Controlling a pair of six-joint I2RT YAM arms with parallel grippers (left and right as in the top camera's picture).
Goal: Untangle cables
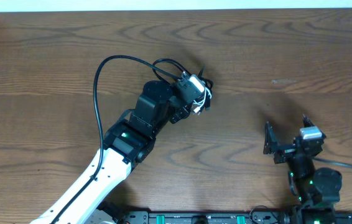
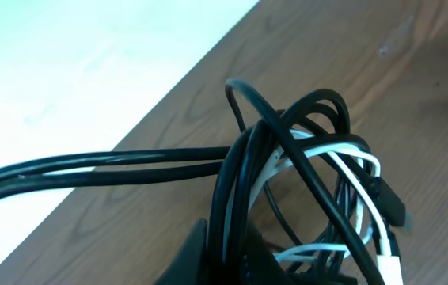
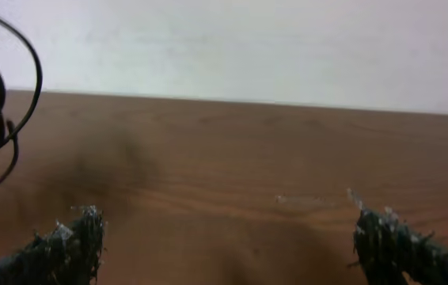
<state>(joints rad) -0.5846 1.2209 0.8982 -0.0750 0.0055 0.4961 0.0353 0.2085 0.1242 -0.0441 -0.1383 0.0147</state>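
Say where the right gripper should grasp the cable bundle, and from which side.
The white loop on the right edge of the cable bundle, from the right: it stands clear of the knot, faces the open right gripper, and the left gripper blocks the other side.

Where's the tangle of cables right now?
The cable tangle sits near the middle of the table in the overhead view, at the tip of the left arm, well apart from the right gripper.
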